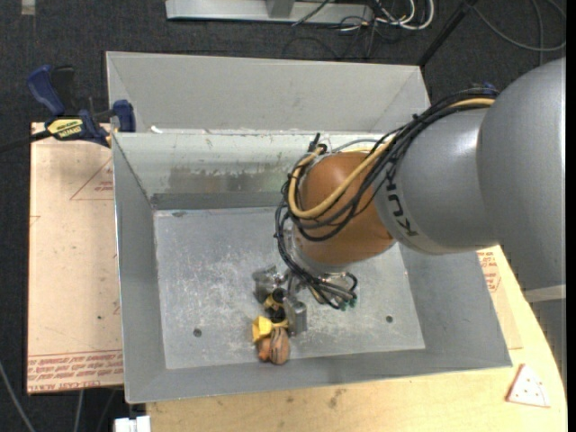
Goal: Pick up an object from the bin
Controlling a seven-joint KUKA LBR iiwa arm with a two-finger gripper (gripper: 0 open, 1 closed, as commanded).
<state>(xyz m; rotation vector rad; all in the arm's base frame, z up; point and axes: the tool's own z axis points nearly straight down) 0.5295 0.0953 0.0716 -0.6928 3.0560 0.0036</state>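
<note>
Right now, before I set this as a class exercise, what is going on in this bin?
A robot arm reaches into the grey metal bin from the right, with its gripper down near the floor at the front middle. Right beside the gripper lie a small yellow piece and a brownish rounded lump, close together. Both rest on the bin floor, and neither has been lifted.

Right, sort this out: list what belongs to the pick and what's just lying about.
Job: gripper, low over the bin floor; small yellow piece beside it; brown lump next to that; grey bin.
Lying about: cables and grey stand foot on the floor behind the bin.
</note>
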